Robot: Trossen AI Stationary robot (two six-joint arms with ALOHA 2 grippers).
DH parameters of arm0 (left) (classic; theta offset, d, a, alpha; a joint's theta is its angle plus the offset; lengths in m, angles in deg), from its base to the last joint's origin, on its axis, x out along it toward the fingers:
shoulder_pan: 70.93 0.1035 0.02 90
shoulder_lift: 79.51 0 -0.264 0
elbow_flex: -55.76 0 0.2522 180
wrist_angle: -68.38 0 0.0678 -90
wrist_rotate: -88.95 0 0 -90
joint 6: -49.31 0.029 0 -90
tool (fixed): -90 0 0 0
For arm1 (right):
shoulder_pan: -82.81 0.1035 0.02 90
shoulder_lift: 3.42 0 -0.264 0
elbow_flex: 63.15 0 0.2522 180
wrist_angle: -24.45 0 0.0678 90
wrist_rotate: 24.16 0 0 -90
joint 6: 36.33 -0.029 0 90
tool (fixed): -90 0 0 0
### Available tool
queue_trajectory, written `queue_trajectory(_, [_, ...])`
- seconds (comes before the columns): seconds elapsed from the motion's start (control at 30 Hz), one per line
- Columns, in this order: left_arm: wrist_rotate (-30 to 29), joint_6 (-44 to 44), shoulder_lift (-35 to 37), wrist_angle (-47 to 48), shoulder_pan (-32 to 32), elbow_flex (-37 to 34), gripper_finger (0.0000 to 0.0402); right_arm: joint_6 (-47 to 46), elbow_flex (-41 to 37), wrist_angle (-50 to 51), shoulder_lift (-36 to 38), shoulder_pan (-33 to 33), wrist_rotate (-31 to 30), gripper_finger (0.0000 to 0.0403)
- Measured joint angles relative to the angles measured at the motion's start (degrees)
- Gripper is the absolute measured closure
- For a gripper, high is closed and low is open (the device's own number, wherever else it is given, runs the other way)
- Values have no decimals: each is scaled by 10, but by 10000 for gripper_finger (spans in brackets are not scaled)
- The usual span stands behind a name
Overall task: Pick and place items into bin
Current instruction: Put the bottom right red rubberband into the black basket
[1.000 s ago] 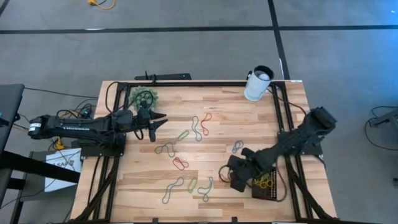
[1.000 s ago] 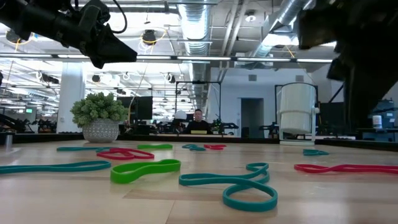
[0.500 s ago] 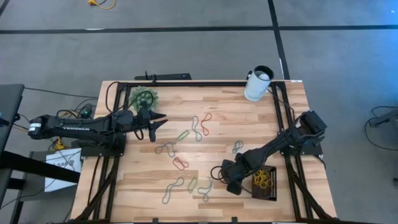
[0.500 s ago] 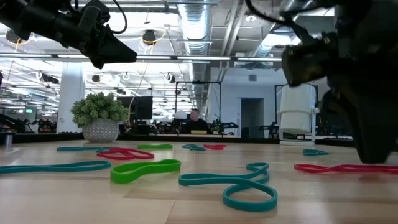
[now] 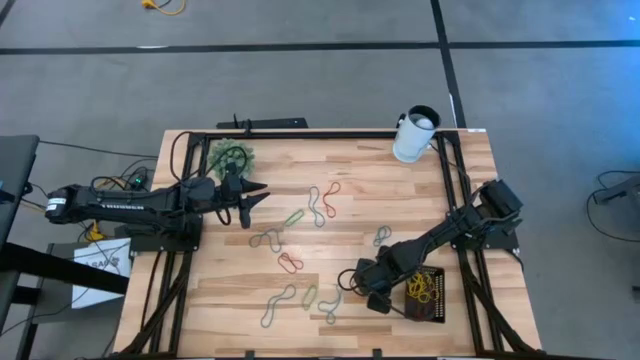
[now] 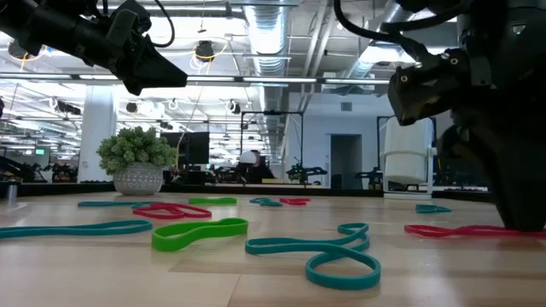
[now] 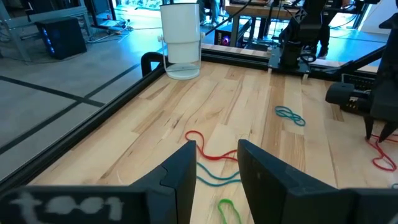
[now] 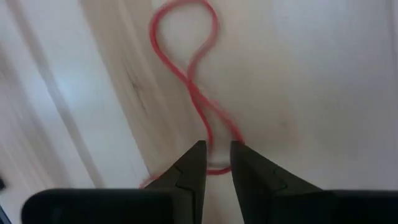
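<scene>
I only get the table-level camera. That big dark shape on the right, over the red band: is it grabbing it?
Observer: Not yet. Its own wrist camera shows the right gripper with its fingers slightly apart, and the red band runs into the gap between the tips.
Operator: Where would the band go? I see no box.
Observer: From above, a black tray lies near the table's right edge, just beside that gripper.
Operator: Is anything in it?
Observer: Yes, a bunch of yellow bands.
</scene>
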Motion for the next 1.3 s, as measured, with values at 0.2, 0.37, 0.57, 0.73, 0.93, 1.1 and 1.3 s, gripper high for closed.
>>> queue_trajectory(0.2, [0,0,0,0,0,0,293,15,42,71,0,3,-8,334])
queue_trajectory(0.37, [0,0,0,0,0,0,293,10,42,79,0,3,-35,334])
queue_trajectory(0.57, [0,0,0,1,0,0,293,10,41,64,-22,3,-33,334])
queue_trajectory(0.73, [0,-1,0,4,0,0,293,10,43,64,-39,3,-26,334])
queue_trajectory(0.93, [0,-1,0,5,0,0,293,10,43,62,-41,2,-26,347])
queue_trajectory(1.1, [0,-1,0,5,0,0,293,15,42,56,-39,0,3,396])
queue_trajectory(1.3, [0,-1,0,5,0,0,293,15,74,114,-45,3,49,401])
